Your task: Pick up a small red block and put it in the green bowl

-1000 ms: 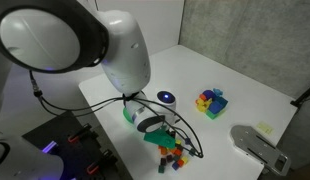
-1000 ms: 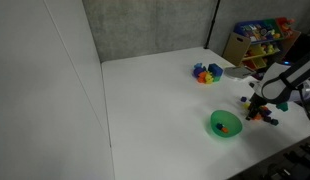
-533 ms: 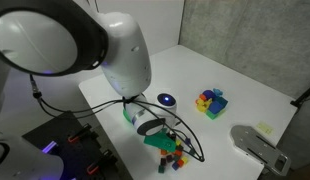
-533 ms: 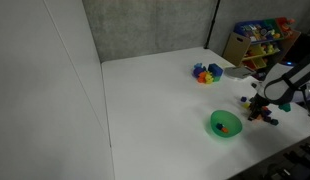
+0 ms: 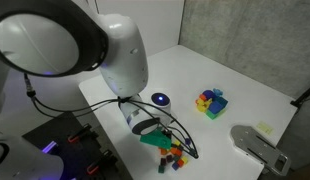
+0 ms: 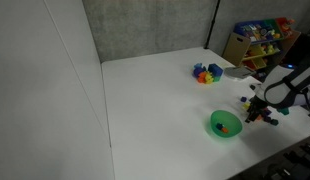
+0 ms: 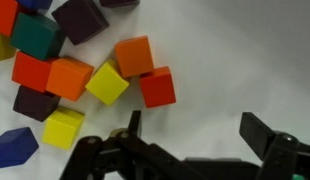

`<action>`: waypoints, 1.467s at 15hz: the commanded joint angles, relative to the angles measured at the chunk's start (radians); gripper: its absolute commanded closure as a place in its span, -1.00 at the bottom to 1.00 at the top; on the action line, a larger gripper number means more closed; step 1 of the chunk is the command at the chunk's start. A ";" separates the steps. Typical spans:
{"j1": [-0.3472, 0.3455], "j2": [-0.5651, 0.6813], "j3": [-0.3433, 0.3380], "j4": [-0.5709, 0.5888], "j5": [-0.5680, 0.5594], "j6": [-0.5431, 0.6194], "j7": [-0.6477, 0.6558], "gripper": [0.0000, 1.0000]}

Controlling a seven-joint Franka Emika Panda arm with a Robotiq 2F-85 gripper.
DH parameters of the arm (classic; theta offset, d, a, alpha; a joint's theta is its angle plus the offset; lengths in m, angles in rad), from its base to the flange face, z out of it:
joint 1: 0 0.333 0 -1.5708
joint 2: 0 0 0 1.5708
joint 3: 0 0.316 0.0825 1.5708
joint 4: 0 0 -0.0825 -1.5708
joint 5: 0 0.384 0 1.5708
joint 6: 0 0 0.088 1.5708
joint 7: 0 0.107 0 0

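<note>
In the wrist view, a small red block [image 7: 157, 87] lies on the white table at the near edge of a heap of little cubes, next to an orange cube [image 7: 134, 56] and a yellow cube [image 7: 107, 83]. Another red cube [image 7: 33, 70] lies further left. My gripper [image 7: 195, 135] is open and empty, with bare table between its fingers and the red block just beyond its left finger. The green bowl [image 6: 214, 123] stands beside the heap, with small cubes in it. It is partly hidden by my arm in an exterior view [image 5: 153, 141]. My gripper [image 6: 260, 110] hovers over the heap.
A big multicoloured block cluster [image 6: 206, 73] shows in both exterior views [image 5: 210, 101]. Purple [image 7: 80, 18], teal [image 7: 35, 35] and blue [image 7: 15, 146] cubes crowd the heap. A grey device [image 5: 257, 146] sits near the table edge. A toy shelf [image 6: 257, 40] stands behind.
My gripper has shifted slightly over the heap of cubes. It stays open. The bowl and the cubes have not moved.
</note>
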State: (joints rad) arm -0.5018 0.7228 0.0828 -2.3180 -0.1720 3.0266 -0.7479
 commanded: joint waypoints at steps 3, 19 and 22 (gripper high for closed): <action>-0.004 -0.009 -0.012 -0.042 -0.056 0.047 -0.008 -1.00; 0.011 -0.009 -0.091 -0.052 -0.081 0.078 0.018 -0.49; 0.022 -0.022 -0.098 -0.055 -0.076 0.064 0.030 0.03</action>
State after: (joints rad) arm -0.4971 0.7236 0.0019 -2.3560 -0.2284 3.0842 -0.7464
